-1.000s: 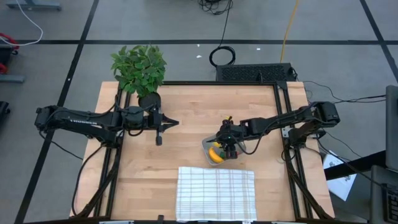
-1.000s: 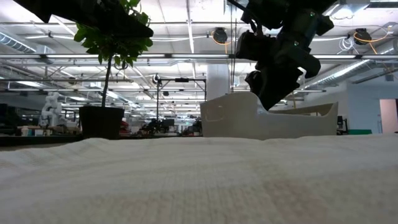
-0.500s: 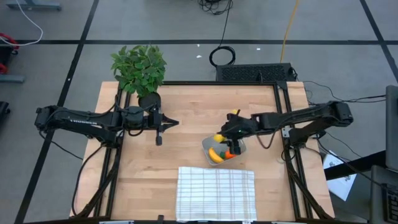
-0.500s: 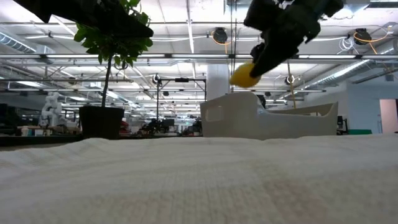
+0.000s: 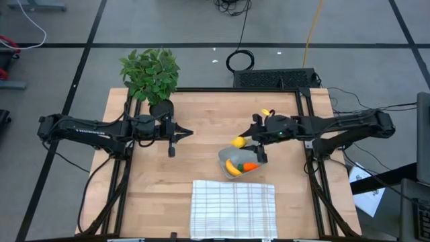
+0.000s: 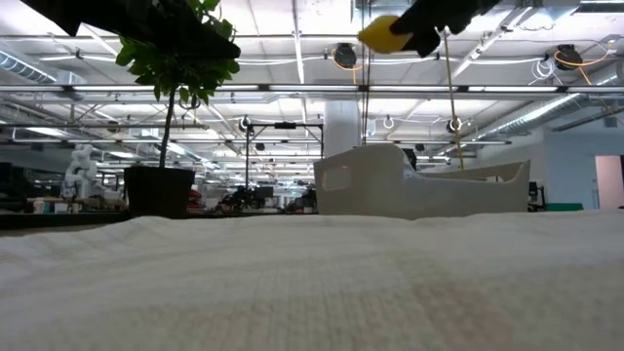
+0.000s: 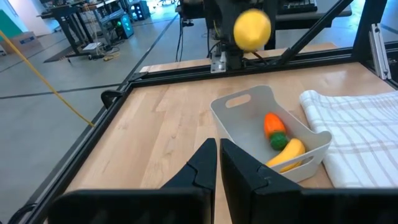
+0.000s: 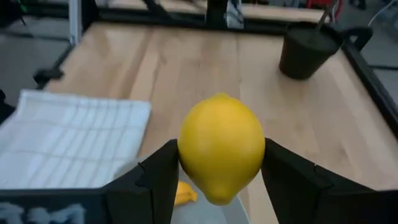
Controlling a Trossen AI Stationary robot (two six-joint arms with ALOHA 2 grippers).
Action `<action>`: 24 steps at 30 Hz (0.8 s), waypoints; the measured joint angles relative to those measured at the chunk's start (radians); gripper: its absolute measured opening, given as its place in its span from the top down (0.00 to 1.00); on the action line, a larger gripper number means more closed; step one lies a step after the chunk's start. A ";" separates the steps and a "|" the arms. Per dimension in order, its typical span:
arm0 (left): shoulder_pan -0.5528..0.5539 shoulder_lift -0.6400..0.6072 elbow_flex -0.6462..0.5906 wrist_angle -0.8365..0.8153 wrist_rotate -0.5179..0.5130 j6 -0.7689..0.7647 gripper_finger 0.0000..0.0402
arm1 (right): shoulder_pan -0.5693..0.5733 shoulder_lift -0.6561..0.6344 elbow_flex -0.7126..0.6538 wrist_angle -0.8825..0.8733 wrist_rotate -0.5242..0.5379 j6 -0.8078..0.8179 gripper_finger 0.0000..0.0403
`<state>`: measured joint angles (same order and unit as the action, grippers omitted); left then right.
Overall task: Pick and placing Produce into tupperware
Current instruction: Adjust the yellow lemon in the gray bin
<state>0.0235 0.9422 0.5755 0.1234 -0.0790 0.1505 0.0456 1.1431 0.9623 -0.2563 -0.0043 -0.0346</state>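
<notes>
1. The bench (image 5: 201,121) is pale wood with visible plank seams and a smooth, low-sheen finish.
2. The tupperware (image 7: 249,106) looks like thin, opaque grey plastic, smooth with a faint gloss on its rim.
3. The lemon (image 8: 221,148) has a smooth, softly matt yellow skin, like moulded plastic.
4. The banana (image 7: 287,152) and carrot (image 7: 273,124) inside the tupperware look smooth and slightly glossy.
5. The cloth (image 5: 233,208) beside the tupperware is woven white fabric with a checked pattern, rough-textured.
6. The right gripper (image 8: 217,180) has matt dark fingers.
</notes>
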 joint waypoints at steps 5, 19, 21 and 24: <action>0.000 0.000 0.000 0.000 0.000 -0.015 0.94 | 0.000 -0.062 0.000 -0.013 0.000 0.004 0.53; 0.000 0.000 0.000 0.001 0.000 -0.025 0.94 | 0.000 -0.247 0.000 -0.007 0.000 0.016 0.53; 0.000 0.000 0.000 0.001 0.000 -0.025 0.94 | 0.000 -0.274 0.000 -0.007 0.000 0.016 0.53; 0.000 0.000 0.000 0.001 0.000 -0.025 0.94 | 0.000 -0.309 0.000 -0.016 0.000 0.014 0.53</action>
<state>0.0236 0.9421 0.5755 0.1242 -0.0792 0.1257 0.0456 0.8339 0.9623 -0.2722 -0.0048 -0.0202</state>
